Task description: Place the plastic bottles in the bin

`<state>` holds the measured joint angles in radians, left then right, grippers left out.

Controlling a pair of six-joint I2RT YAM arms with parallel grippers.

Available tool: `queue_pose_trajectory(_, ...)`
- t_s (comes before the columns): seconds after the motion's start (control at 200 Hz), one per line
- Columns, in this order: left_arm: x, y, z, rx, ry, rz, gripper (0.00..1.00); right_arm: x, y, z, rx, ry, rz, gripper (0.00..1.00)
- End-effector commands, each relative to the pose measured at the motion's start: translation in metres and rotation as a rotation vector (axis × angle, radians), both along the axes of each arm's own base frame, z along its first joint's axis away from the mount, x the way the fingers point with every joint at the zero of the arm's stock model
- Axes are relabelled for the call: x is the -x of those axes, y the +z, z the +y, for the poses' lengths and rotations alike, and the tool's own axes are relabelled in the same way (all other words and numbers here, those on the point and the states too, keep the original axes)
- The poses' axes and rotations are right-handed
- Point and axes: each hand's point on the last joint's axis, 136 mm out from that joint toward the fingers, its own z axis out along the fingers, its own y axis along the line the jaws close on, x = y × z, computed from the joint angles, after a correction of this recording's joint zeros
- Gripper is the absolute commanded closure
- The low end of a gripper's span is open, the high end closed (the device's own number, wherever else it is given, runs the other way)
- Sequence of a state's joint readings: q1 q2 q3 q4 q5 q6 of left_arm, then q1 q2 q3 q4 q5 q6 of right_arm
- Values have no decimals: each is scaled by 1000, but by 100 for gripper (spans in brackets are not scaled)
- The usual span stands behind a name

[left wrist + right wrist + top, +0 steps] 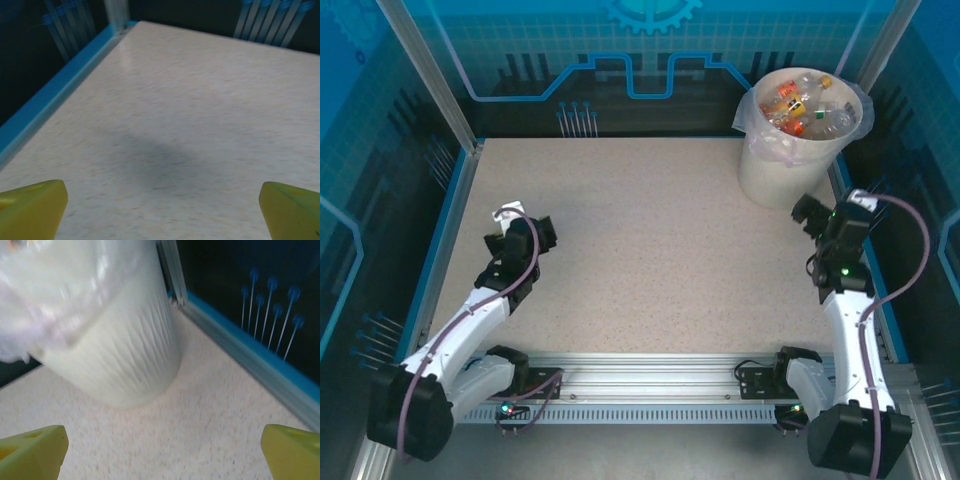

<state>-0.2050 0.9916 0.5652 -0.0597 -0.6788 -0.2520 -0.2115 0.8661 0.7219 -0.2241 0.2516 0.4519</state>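
At table's (650, 230) far corner, bin (775, 178) of plastic bottles (798, 106); left gripper (162, 199), right gripper (162, 440) agape.

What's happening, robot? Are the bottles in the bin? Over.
Left tool open, empty, over the table. Right tool open, empty, near the bin. Bottles sit in the bin. Nothing in the way.
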Motion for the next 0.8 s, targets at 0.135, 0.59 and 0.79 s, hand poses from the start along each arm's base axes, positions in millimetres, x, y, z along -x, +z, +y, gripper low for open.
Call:
queue_pose_trajectory(0.135,-16,-44,27,-49,24,53,1,-24,-66,25,57,174,-10,0)
queue_pose_trajectory(0.59,-72,-58,-20,54,-321,-85,1,-74,-112,132,350,651,-9,0)
queue_pose_trajectory(0.79,-67,-68,-27,14,-385,-241,1,-74,-118,156,465,741,-44,0)
